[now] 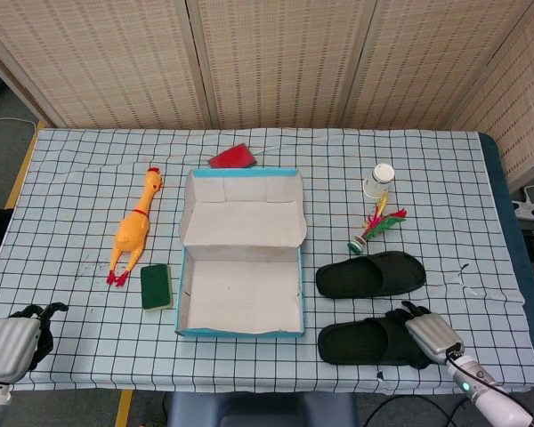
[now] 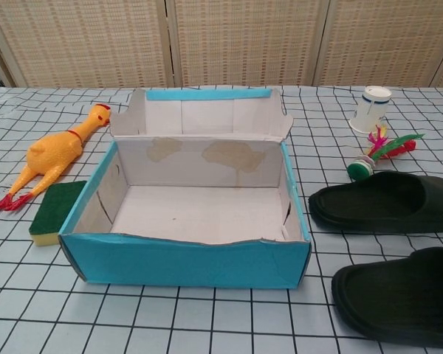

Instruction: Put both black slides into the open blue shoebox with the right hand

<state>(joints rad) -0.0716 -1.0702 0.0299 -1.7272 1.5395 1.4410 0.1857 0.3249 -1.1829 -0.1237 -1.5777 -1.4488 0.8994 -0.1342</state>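
Note:
Two black slides lie to the right of the open blue shoebox [image 1: 240, 331] [image 2: 184, 262], heels pointing at it. The far slide [image 1: 370, 275] [image 2: 384, 202] rests alone on the cloth. My right hand [image 1: 430, 334] grips the toe end of the near slide [image 1: 365, 342] [image 2: 399, 295], its dark fingers [image 1: 413, 313] curled over the top; the thumb is hidden. The chest view shows no hand. The box is white inside and holds nothing, with its lid [image 1: 241, 212] folded back. My left hand [image 1: 13, 342] rests at the table's near left corner, fingers curled in on nothing.
A yellow rubber chicken [image 1: 133, 229] and a green sponge [image 1: 156, 286] lie left of the box. A red object [image 1: 232, 157] sits behind the lid. A white cup [image 1: 378, 181] and a feathered shuttlecock [image 1: 374, 229] stand beyond the far slide.

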